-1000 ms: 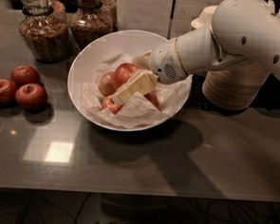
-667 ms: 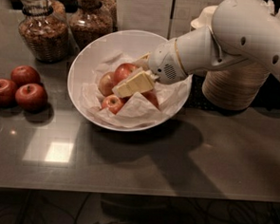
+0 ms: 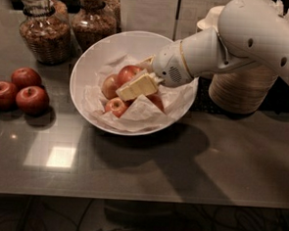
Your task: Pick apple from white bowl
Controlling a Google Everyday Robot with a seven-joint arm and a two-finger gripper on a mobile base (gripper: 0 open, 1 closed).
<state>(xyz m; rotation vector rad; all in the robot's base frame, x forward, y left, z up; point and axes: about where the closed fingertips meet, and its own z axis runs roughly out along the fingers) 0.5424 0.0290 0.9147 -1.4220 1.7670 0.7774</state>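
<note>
White robot arm comes in from the right. Its cream-coloured gripper (image 3: 130,89) sits low inside the wide white bowl (image 3: 93,56), angled down onto the fruit and right against the big red-orange apple (image 3: 127,72), which nestles in crumpled white paper (image 3: 140,113). Closed on it or not, I cannot tell. The paper probably cushions the pile. Three dark red apples (image 3: 19,91) lie close together on the grey table (image 3: 131,170) and are not the target.
</note>
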